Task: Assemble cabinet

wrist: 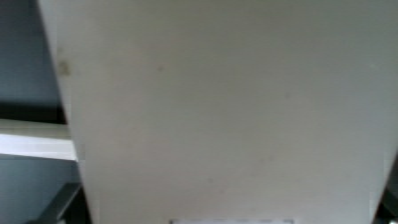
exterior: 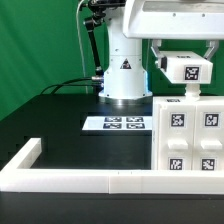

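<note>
Locate cabinet (exterior: 190, 140) at the edge of the bench (exterior: 60, 125) on the exterior view's right, toward the near corner, just inside the rail (exterior: 80, 180). Visible there: upright white panels (exterior: 178, 120) side by side, each with square tags, standing close together as one block. Cannot confirm from this angle whether joined or merely set touching. Note a further tagged part (exterior: 187, 70) raised above the block, directly under the hand (exterior: 185, 56), with a thin white stem (exterior: 185, 93) reaching down to the top of the block. Hand state: holding the raised tagged part; fingers seen at its sides in the exterior view but not clearly seen in the wrist view. Wrist view: filled almost wholly by the held part (wrist: 214, 110), one plain white face very close to the camera. Note marker board (exterior: 115, 123) lying flat mid-bench, in front of the arm base (exterior: 123, 75), well apart from the cabinet. No loose parts seen elsewhere on the visible bench. Judged progress: well under way, with main panels grouped and one upper part apparently at the placing or seating stage. Judged remaining: seating that part fully, letting go, and fitting any pieces outside the frame. Treat as mid-assembly, not finished.
</note>
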Robot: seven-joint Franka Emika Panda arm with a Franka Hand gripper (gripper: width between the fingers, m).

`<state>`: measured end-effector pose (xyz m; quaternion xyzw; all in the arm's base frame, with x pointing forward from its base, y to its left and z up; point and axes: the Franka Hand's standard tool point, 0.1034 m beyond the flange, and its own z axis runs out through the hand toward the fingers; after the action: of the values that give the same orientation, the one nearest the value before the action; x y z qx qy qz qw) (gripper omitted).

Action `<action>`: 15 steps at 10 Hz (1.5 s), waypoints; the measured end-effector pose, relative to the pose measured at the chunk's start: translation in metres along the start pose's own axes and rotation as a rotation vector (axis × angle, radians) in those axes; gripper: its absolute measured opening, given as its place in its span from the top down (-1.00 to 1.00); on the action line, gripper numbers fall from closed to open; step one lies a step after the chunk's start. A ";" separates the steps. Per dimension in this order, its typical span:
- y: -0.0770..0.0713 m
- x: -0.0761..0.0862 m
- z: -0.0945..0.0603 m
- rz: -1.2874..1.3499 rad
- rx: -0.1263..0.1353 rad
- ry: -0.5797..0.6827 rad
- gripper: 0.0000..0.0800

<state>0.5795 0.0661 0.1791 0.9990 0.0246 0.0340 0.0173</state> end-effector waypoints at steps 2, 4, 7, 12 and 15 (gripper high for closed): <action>-0.004 0.006 0.000 -0.005 -0.002 0.002 -0.39; -0.010 0.021 -0.001 -0.015 -0.008 0.010 -0.39; -0.013 0.021 0.008 -0.023 -0.013 0.004 -0.39; -0.013 0.020 0.016 -0.033 -0.019 -0.002 -0.37; -0.014 0.023 0.016 -0.035 -0.024 -0.030 -0.37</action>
<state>0.6027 0.0806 0.1639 0.9985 0.0413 0.0190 0.0303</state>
